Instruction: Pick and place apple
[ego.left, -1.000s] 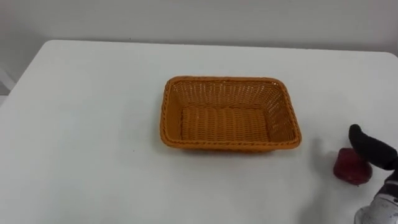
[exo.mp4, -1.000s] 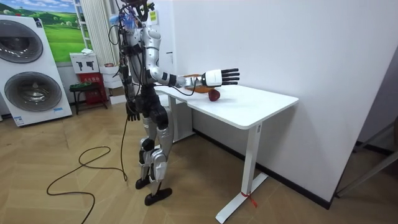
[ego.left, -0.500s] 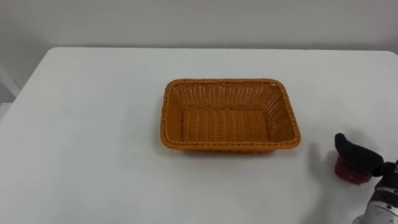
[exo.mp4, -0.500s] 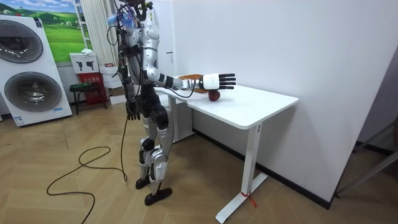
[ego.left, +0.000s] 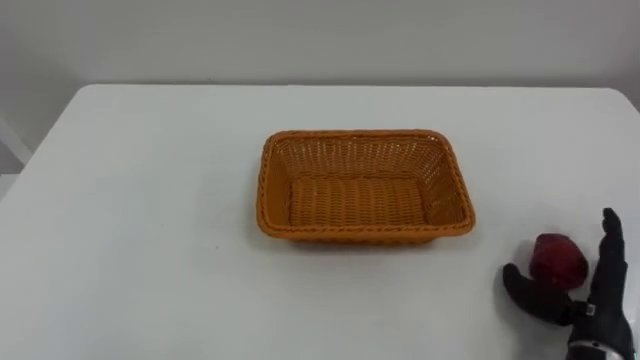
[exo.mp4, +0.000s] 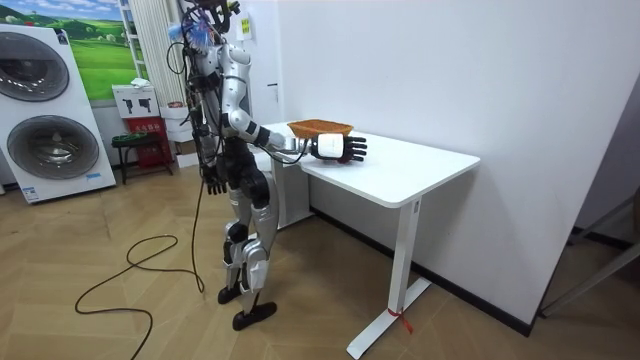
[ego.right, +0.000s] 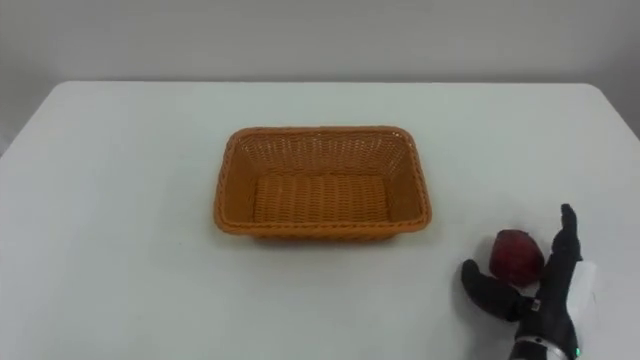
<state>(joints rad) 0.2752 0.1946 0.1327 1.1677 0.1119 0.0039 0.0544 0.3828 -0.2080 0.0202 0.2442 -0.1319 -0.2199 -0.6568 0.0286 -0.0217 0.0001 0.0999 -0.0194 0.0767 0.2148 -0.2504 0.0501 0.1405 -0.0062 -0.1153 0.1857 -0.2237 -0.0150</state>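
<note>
Viewing, left eye view: white table seen from above.
right hand: at the lower right, set on edge over the tabletop and spread wide. The thumb is out to its left and the fingers are straight, pointing away from the robot. It is clamped on nothing.
apple: dark red, on the table, in the gap between the thumb and fingers, just ahead of the palm. Contact with the hand: cannot tell.
basket: orange wicker, rectangular, woven floor in full view. It lies ahead and to the left of the right hand, well apart from the hand and the apple.
room view, robot: stands upright at the table end on the room view's left, right arm stretched over the tabletop.
room view, right hand: low over the table, dark fingers toward the room view's right.
room view, basket: on the table beyond the right hand, on its wall side.
left hand: hangs at the robot's hip, below table height, well away from the right hand. Open or closed: open.
right eye view, right hand: same spread pose, thumb low on the left and fingers upright on the right.
right eye view, apple: between the thumb and fingers, near the fingers' side.
right eye view, basket: ahead-left of the hand, apart from it.
</note>
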